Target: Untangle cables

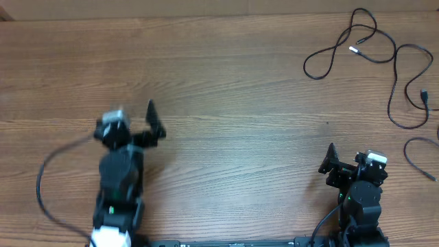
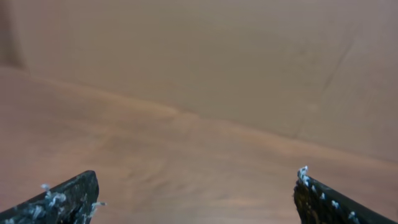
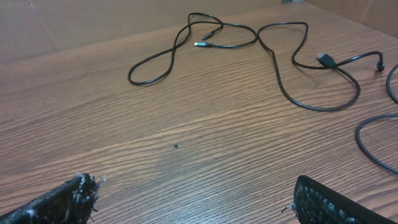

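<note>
Thin black cables point(image 1: 394, 62) lie spread in loose loops at the far right of the wooden table, one with a light plug end point(image 1: 354, 49). A second cord point(image 1: 406, 147) curves at the right edge. In the right wrist view the looped cable point(image 3: 202, 44) lies far ahead and the second cord point(image 3: 357, 134) is at the right. My right gripper point(image 1: 328, 163) point(image 3: 194, 186) is open and empty, well short of the cables. My left gripper point(image 1: 155, 121) point(image 2: 196, 186) is open and empty over bare wood on the left, with no cable in its view.
The wooden table point(image 1: 233, 89) runs across the whole view. A thick black wire point(image 1: 41, 182) fixed to the left arm loops out at the left. A black plug point(image 1: 423, 96) point(image 3: 324, 59) lies on the long cable near the right edge.
</note>
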Action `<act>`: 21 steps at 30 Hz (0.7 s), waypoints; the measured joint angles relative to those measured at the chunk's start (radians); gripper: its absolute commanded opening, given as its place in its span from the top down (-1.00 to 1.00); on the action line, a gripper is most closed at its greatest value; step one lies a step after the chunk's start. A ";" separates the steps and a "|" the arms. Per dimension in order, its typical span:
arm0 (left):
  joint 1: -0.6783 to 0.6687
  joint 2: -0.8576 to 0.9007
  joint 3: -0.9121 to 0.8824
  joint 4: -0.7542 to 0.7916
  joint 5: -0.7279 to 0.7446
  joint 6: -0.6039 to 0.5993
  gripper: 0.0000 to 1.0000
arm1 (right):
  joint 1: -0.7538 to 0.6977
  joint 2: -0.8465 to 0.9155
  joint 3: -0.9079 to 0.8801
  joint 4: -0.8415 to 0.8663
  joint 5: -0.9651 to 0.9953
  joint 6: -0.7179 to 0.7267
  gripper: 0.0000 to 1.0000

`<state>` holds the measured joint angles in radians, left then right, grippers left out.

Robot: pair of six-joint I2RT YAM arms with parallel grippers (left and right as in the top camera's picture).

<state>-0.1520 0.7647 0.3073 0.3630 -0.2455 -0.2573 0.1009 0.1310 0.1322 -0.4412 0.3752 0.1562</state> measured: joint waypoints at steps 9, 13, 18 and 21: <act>0.027 -0.378 -0.238 -0.021 -0.022 -0.003 -1.00 | 0.000 0.000 0.000 0.000 0.000 0.000 -1.00; 0.041 -0.463 -0.290 -0.116 -0.024 -0.003 -1.00 | 0.000 0.000 0.000 0.000 -0.001 0.000 -1.00; 0.084 -0.545 -0.298 -0.226 -0.021 -0.003 -1.00 | 0.000 0.000 0.000 0.000 0.000 0.000 -1.00; 0.107 -0.602 -0.299 -0.359 -0.020 -0.003 -1.00 | 0.000 0.000 0.000 0.001 0.000 0.000 -1.00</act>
<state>-0.0452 0.1623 0.0086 0.0040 -0.2657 -0.2604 0.1009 0.1307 0.1322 -0.4404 0.3752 0.1562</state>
